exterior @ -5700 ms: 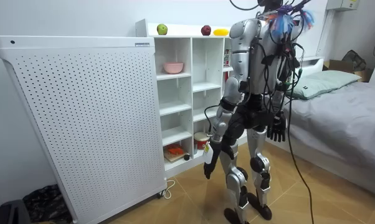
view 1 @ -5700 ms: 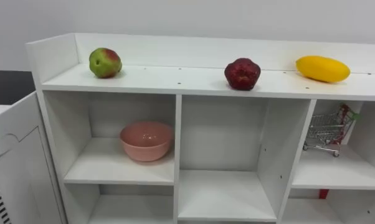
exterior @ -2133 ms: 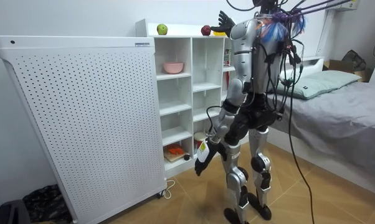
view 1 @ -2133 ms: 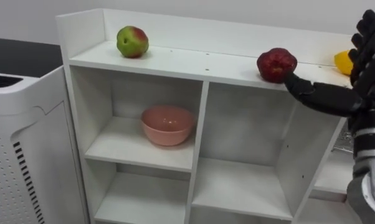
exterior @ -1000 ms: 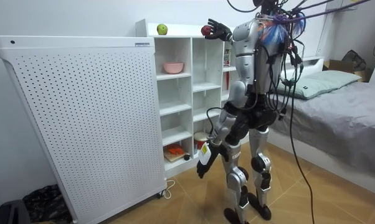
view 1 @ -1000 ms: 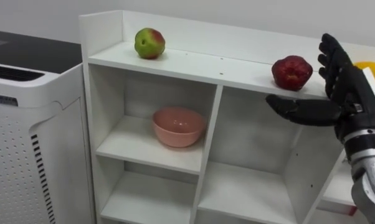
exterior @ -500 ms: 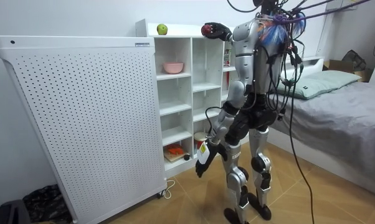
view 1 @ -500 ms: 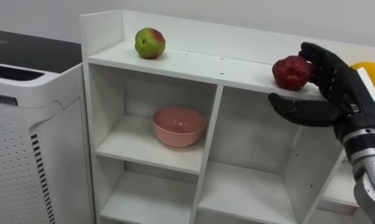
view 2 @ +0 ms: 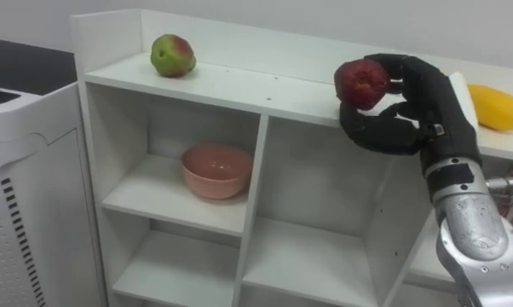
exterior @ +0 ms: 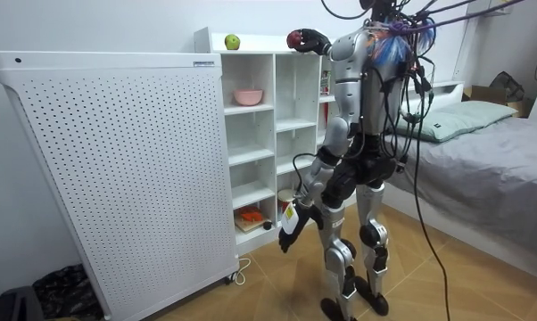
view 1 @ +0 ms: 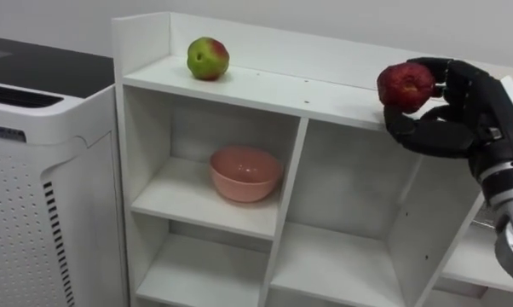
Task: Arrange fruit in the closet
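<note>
Lifted clear of the closet's top now: red fruit, clasped in curled right hand. Could slip from a shallow hold, or clip yellow fruit nearby.

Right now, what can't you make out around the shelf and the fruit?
Red fruit, far side: both eye views, covered by the right hand.
Yellow fruit: left eye view, mostly behind that hand.
Left hand: room view, too small.
Bottom-shelf items: room view, too small to identify.
</note>
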